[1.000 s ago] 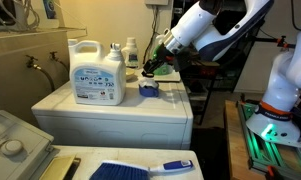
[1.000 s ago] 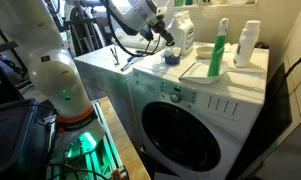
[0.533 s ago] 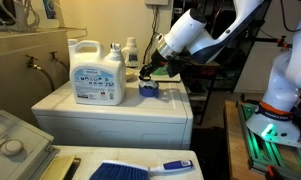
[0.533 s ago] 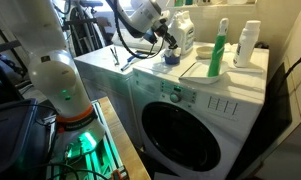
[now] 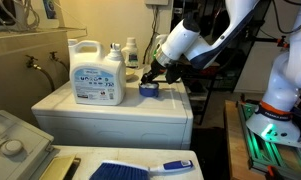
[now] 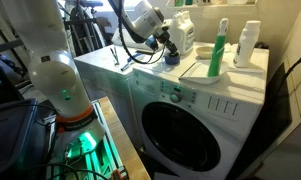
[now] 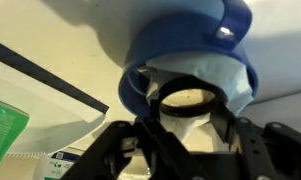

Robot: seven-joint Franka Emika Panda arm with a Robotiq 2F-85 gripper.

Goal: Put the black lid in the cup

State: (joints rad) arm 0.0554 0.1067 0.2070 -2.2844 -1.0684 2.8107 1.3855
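The small blue cup (image 5: 148, 89) stands on top of the white washing machine, next to the big white detergent jug (image 5: 97, 72); it also shows in an exterior view (image 6: 171, 58). My gripper (image 5: 150, 76) hangs directly over the cup in both exterior views (image 6: 169, 46). In the wrist view the gripper (image 7: 187, 112) is shut on the black lid (image 7: 187, 98), a black ring held between the fingers. The lid sits right at the pale mouth of the blue cup (image 7: 140, 62).
A green spray bottle (image 6: 222, 50) and a white bottle (image 6: 249, 44) stand on the machine's top (image 5: 120, 112). A smaller bottle (image 5: 131, 52) stands behind the jug. A blue brush (image 5: 140, 169) lies on a lower surface in front.
My gripper has moved down and toward the cup with the lid, from higher above it to just over its mouth.
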